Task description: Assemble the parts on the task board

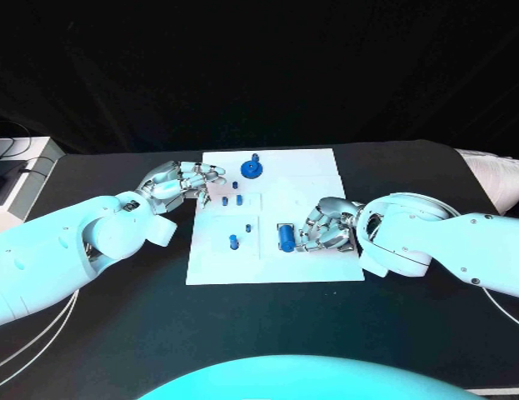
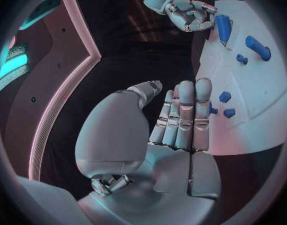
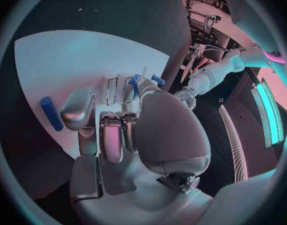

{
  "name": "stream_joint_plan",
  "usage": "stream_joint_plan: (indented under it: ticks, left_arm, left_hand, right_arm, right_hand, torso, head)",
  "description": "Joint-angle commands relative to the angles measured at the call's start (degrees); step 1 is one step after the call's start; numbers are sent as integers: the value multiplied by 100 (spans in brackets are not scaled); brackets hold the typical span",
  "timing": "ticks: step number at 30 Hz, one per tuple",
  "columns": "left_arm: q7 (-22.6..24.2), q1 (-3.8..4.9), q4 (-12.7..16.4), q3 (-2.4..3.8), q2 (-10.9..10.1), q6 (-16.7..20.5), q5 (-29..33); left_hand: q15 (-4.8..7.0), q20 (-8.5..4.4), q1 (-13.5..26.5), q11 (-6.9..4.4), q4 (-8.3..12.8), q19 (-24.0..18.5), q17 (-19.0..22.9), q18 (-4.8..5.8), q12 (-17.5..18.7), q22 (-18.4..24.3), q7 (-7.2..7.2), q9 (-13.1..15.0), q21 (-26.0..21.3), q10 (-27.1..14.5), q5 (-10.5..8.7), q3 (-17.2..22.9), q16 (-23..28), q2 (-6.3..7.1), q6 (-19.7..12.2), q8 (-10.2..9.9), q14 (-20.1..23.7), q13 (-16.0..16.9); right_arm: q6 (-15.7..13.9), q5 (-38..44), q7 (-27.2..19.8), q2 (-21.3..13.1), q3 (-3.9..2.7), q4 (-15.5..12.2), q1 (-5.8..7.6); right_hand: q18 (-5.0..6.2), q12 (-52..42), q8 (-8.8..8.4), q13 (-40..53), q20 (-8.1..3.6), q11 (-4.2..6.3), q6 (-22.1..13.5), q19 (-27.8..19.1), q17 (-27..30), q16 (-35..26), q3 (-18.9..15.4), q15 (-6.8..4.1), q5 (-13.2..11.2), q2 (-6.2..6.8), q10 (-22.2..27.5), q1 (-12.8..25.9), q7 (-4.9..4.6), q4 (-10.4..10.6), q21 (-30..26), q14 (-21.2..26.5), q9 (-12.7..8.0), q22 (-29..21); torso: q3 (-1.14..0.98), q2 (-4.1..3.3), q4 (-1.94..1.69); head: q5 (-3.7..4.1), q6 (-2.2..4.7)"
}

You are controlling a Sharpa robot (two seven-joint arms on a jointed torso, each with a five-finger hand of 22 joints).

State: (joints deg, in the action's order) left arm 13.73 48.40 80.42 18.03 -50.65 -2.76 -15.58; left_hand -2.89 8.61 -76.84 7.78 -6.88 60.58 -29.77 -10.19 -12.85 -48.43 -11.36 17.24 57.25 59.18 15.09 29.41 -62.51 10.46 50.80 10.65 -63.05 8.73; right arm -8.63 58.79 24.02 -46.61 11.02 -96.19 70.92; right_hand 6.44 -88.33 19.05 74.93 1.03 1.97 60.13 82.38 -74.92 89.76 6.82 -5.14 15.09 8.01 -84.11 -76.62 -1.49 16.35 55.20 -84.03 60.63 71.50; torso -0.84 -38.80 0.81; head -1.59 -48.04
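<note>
The task board (image 1: 313, 179), a white plate, is seen at the centre of the head view on the black table (image 1: 439, 317). Blue parts are scattered on it: a gear-like part (image 1: 252, 170) near the upper edge, small pegs (image 1: 240, 200) left of centre, and a long cylinder (image 1: 286, 237) in the lower middle.

The right hand (image 1: 326, 227) is placed at the lower right of the board, its fingers curled just beside the cylinder; whether the cylinder is actually grasped cannot be told, since in the right wrist view the cylinder (image 3: 51, 113) appears a little apart from the fingers (image 3: 79, 108). The left hand (image 1: 185, 182) is held at the board's left edge, in the upper left of the plate; in the left wrist view its fingers (image 2: 184, 116) are extended side by side and nothing is held.

The step in hand is judged to be the pickup of the cylinder. A good grasp would be taken across the cylinder's middle, so that it is lifted level and does not roll. The board could be steadied at its edge by the left hand, and the small pegs nearby should be left undisturbed.
</note>
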Motion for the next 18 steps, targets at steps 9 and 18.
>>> stream_joint_plan:
  ticks: [9,18]
  left_arm:
    - [37,-7,19,3,-4,-102,31]
    - [33,-7,25,3,-16,-104,31]
  left_hand:
    - [-25,-7,16,-26,-35,-42,-6,61,-43,10,4,-5,11,-13,4,11,-36,-51,-39,40,-10,10]
    - [-25,-7,16,-26,-35,-42,-6,61,-43,10,4,-5,11,-13,4,11,-36,-51,-39,40,-10,10]
  right_arm:
    - [-134,175,69,114,-3,46,-24]
    - [-226,223,188,159,-3,162,-26]
  right_hand:
    - [-67,-33,11,1394,-14,30,87,30,-1508,24,97,-34,17,-34,-506,144,-13,41,26,-597,3,25]
    - [-67,-35,32,1396,-17,39,99,34,-1508,24,152,-39,38,-76,-508,209,2,31,29,-597,16,34]
  torso:
    - [5,-6,-8]
    - [6,1,-1]
  head:
    - [-6,-17]
    - [-13,-21]
